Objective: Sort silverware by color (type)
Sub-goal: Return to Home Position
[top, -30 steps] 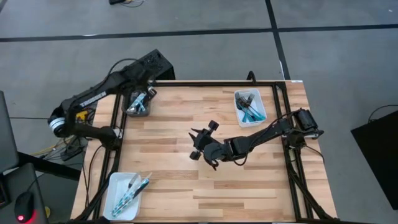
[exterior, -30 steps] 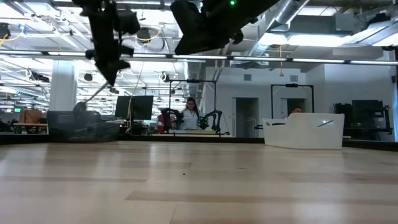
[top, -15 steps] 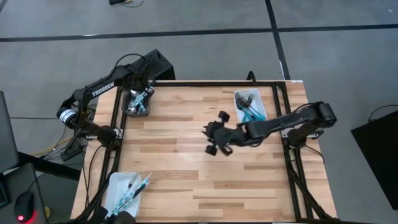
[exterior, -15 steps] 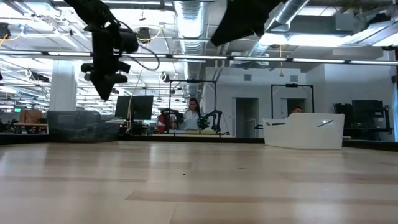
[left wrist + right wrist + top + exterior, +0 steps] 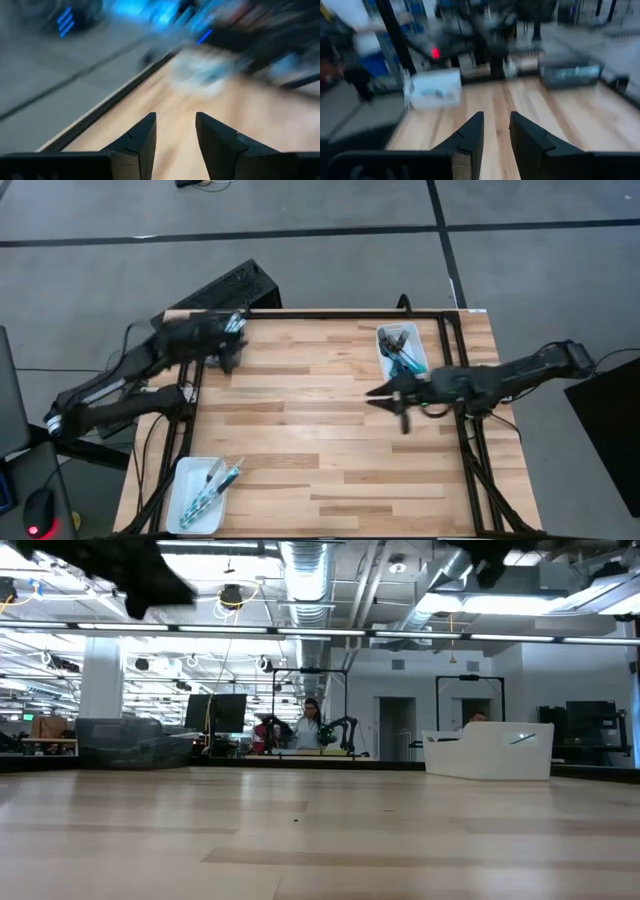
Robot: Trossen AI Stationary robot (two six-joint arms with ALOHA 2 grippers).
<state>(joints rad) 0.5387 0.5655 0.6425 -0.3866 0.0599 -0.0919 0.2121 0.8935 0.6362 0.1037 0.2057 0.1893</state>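
On the wooden desk (image 5: 330,450), silverware (image 5: 403,358) fills a white tray (image 5: 380,338) just beside the right end effector (image 5: 496,115), far from the left end effector (image 5: 175,116), both narrowly parted, empty; likely light, slippery, best pinched mid-handle.

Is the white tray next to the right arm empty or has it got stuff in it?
Not empty. In the high view the white tray holds several pieces of teal-handled silverware lying together inside it.

Grey floor (image 5: 320,210) surrounds the wooden table (image 5: 300,470); beyond, ceiling ducts (image 5: 310,570), strip lights (image 5: 300,632) and monitors (image 5: 225,712)
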